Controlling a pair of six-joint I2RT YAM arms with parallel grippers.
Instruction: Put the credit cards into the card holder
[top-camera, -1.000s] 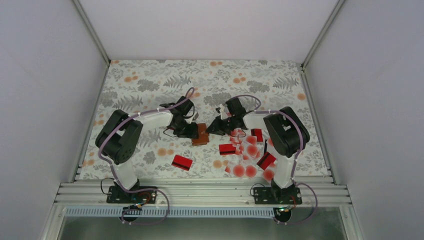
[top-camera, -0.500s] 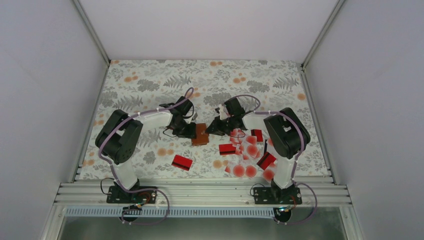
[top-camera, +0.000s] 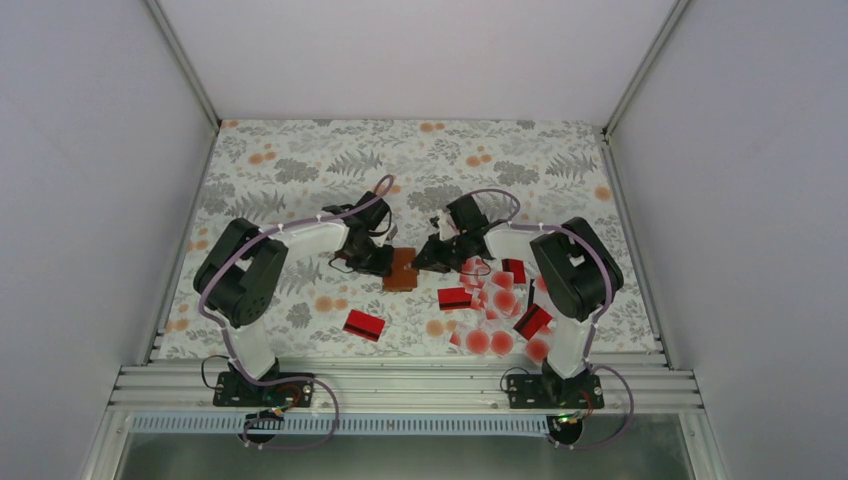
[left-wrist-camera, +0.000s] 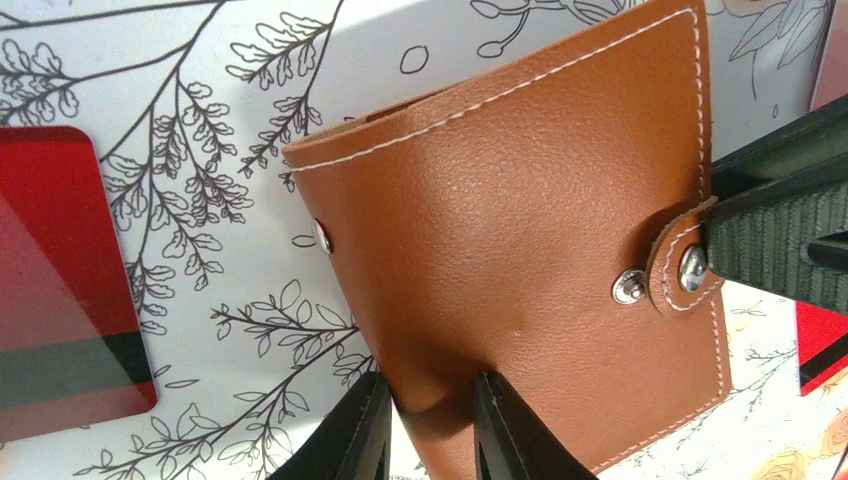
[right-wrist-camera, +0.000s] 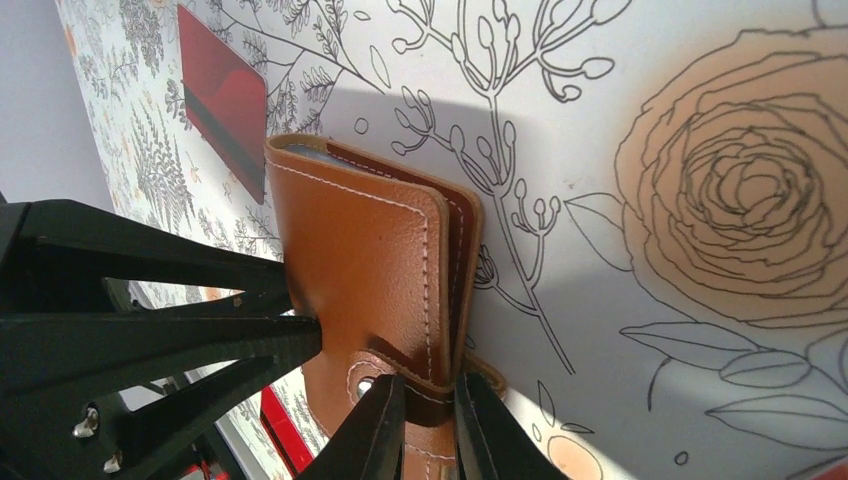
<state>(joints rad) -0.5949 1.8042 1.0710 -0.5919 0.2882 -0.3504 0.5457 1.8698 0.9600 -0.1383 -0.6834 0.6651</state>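
Observation:
The brown leather card holder (top-camera: 402, 269) is folded shut and held between both grippers at the table's middle. My left gripper (left-wrist-camera: 432, 420) is shut on its folded edge (left-wrist-camera: 520, 250). My right gripper (right-wrist-camera: 428, 420) is shut on its snap strap at the opposite edge (right-wrist-camera: 360, 260). The strap's snap sits just beside the stud on the cover (left-wrist-camera: 628, 286). The right fingers (left-wrist-camera: 780, 240) show in the left wrist view. A heap of red and whitish credit cards (top-camera: 495, 300) lies at the right. One red card (top-camera: 364, 324) lies alone in front.
A red card with a black stripe (left-wrist-camera: 60, 300) lies flat beside the holder, and it also shows in the right wrist view (right-wrist-camera: 220, 80). The flowered table cover (top-camera: 300, 170) ends at the grey side walls and at the metal rail (top-camera: 420, 385) in front.
Both grippers and the card holder have shifted very slightly. My left gripper has closed further and the cards have not moved.

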